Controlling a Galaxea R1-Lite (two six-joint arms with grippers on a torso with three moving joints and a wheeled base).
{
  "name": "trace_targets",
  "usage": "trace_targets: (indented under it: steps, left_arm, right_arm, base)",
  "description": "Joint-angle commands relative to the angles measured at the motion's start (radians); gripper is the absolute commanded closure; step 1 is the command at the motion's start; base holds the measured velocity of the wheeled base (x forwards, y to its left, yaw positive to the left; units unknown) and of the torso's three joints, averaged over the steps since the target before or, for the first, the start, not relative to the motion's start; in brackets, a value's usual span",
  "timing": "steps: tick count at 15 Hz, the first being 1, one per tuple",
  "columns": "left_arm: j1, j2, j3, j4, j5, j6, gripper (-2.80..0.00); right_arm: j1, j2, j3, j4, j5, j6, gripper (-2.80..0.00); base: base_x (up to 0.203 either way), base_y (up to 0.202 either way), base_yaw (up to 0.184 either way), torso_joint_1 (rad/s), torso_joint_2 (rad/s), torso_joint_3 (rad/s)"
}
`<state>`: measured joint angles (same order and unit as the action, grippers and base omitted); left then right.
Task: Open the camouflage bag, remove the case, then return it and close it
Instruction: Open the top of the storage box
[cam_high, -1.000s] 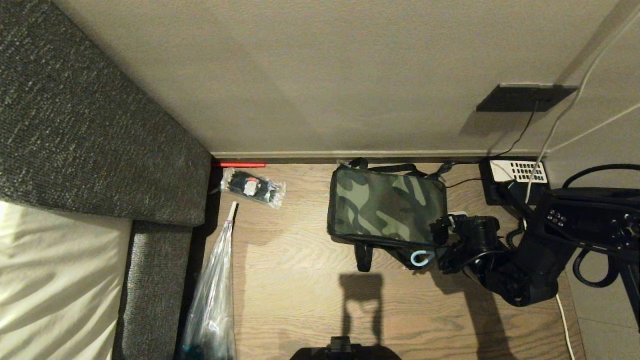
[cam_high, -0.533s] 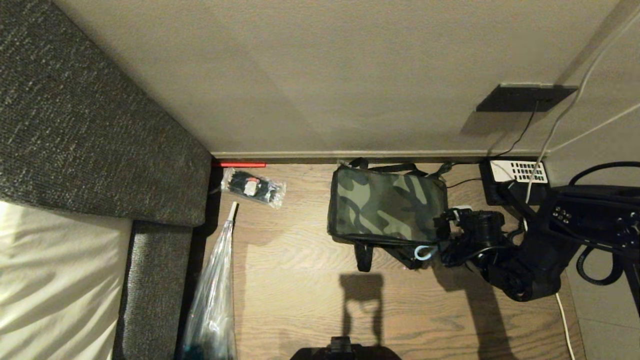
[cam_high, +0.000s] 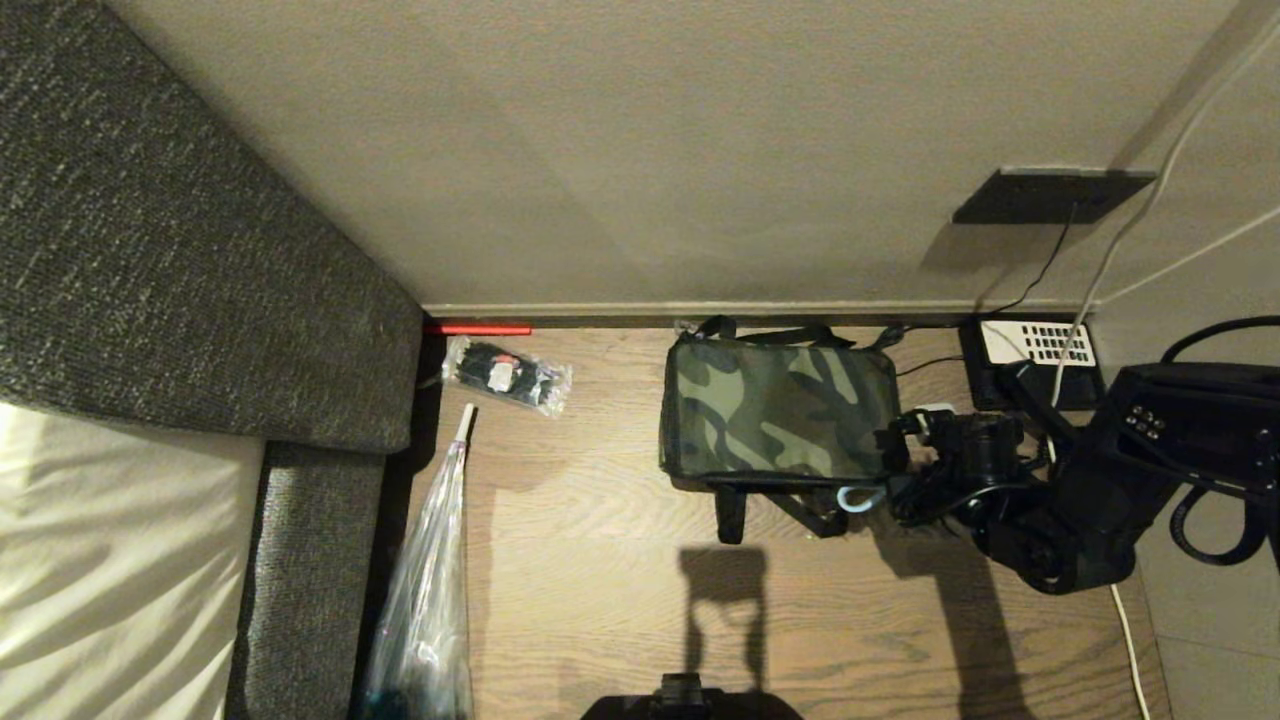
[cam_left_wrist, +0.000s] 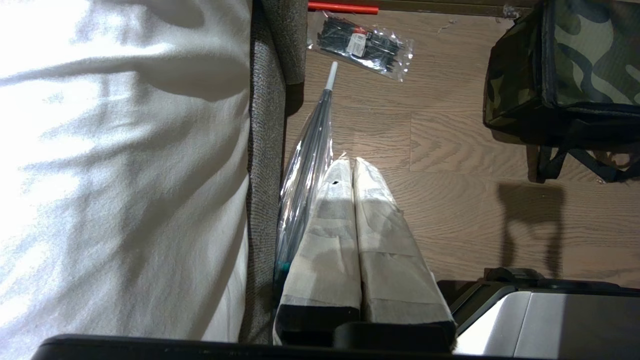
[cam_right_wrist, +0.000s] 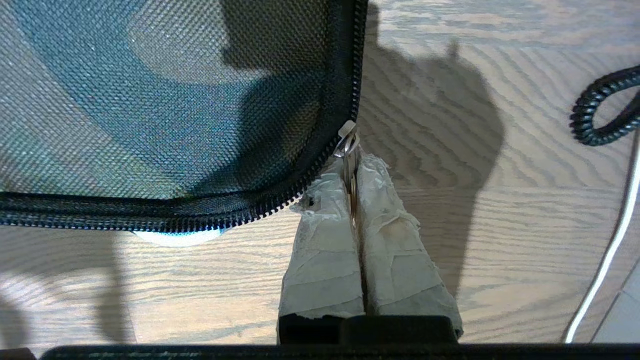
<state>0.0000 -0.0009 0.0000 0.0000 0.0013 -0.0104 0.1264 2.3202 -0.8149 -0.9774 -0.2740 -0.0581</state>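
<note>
Your right gripper (cam_right_wrist: 352, 200) is clamped tight on the zipper pull (cam_right_wrist: 348, 145) at the camouflage bag's (cam_high: 775, 410) 4 o'clock corner; the bag sits zipped on the wooden floor (cam_high: 600, 560) by the wall. Your left gripper (cam_left_wrist: 354, 172) hangs closed, empty.

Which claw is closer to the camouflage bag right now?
Right. The right claw is shut on the zipper pull at the camouflage bag corner; the left claw hangs apart, beside the bed.
</note>
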Motion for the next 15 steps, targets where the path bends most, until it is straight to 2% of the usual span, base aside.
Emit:
trace_targets:
  steps: [1,7,13,15]
  left_arm:
    - [0.000,0.001,0.000,0.000,0.000,0.000,0.00]
    - [0.000,0.001,0.000,0.000,0.000,-0.001,0.00]
    - [0.000,0.001,0.000,0.000,0.000,0.000,0.00]
    - [0.000,0.001,0.000,0.000,0.000,0.000,0.00]
  right_arm:
    - [0.000,-0.036,0.025,0.009,0.005,0.000,0.00]
    - [0.045,-0.080,0.057,0.130,0.026,-0.014,0.00]
    - [0.030,-0.021,0.003,0.117,0.024,-0.095,0.00]
    - [0.021,-0.022,-0.010,0.115,0.024,-0.095,0.00]
  base:
    - [0.000,0.000,0.000,0.000,0.00,0.000]
    - [0.000,0.000,0.000,0.000,0.00,0.000]
    - [0.000,0.000,0.000,0.000,0.00,0.000]
    - [0.000,0.000,0.000,0.000,0.00,0.000]
